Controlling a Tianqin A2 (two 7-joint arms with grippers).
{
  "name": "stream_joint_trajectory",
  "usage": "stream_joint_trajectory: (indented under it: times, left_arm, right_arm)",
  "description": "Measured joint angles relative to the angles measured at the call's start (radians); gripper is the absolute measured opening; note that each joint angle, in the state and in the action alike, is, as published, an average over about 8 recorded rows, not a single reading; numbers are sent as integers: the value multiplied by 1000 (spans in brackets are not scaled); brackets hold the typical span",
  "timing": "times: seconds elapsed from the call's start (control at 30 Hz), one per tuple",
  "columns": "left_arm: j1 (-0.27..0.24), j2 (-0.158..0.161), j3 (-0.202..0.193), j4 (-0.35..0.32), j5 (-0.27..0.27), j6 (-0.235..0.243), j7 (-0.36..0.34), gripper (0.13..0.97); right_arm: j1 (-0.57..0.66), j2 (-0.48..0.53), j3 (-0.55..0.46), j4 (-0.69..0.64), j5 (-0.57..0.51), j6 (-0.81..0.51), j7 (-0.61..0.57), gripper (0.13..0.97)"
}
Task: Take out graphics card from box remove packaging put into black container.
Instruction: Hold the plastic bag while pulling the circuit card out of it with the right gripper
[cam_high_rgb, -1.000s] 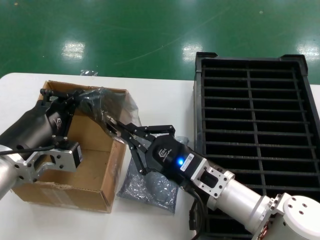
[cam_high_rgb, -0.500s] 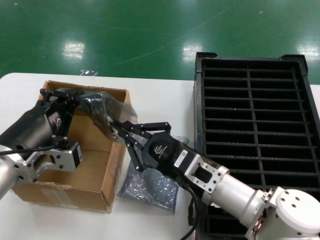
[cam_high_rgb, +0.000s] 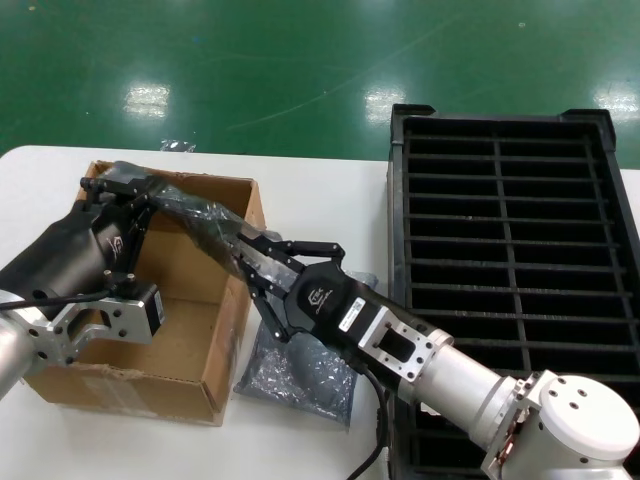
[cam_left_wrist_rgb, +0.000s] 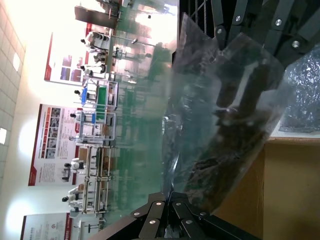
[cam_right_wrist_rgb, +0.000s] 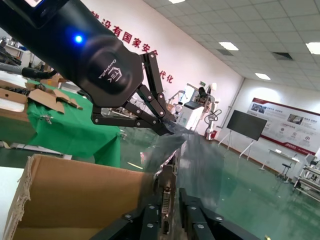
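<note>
graphics card (cam_right_wrist_rgb: 165, 197): in its bag, held in the air over the box, between both grippers — I see its bracket end with ports edge-on in the right wrist view.
black container (cam_high_rgb: 612, 215): on my right of the table, well apart from the card; every slot I can see holds nothing.
box (cam_high_rgb: 225, 345): brown cardboard, open, on my left; the floor I can see is bare, the part under the left arm is hidden.
packaging (cam_high_rgb: 205, 215): smoky bag stretched between the grippers, card inside it.
spare bag (cam_high_rgb: 295, 375): a crumpled grey bag lies on the table just beside the box, under my right arm.
left gripper (cam_high_rgb: 125, 188): over the far-left part of the box, clenched on the far end of the packaging.
right gripper (cam_high_rgb: 243, 258): at the box's right wall, fingers opening slightly at the card's bracket end through or at the bag mouth — can't tell which.
step: stripping the bag, I judge.
how: keep the left grip on plastic only, pull the right straight along the card's length, slowly, so the bracket doesn't snag the film.
</note>
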Motion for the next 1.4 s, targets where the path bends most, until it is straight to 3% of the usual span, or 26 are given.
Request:
stream_joint_trajectory:
  times: [0.37,0.63,0.97,1.23,1.4]
  left_arm:
    - [0,0,0,0,0,0,0,139]
    - [0,0,0,0,0,0,0,139]
    - [0,0,0,0,0,0,0,139]
    - [0,0,0,0,0,0,0,139]
    - [0,0,0,0,0,0,0,139]
  right_arm:
    - [7,-6,-9,-27,25,11,-31,277]
    - [-6,-6,-30,-19,34,25,-9,441]
    - [-13,-6,-87,-14,85,84,18,406]
    - [-10,-6,-135,-16,139,131,12,306]
    - [2,-6,-166,-31,184,158,-5,291]
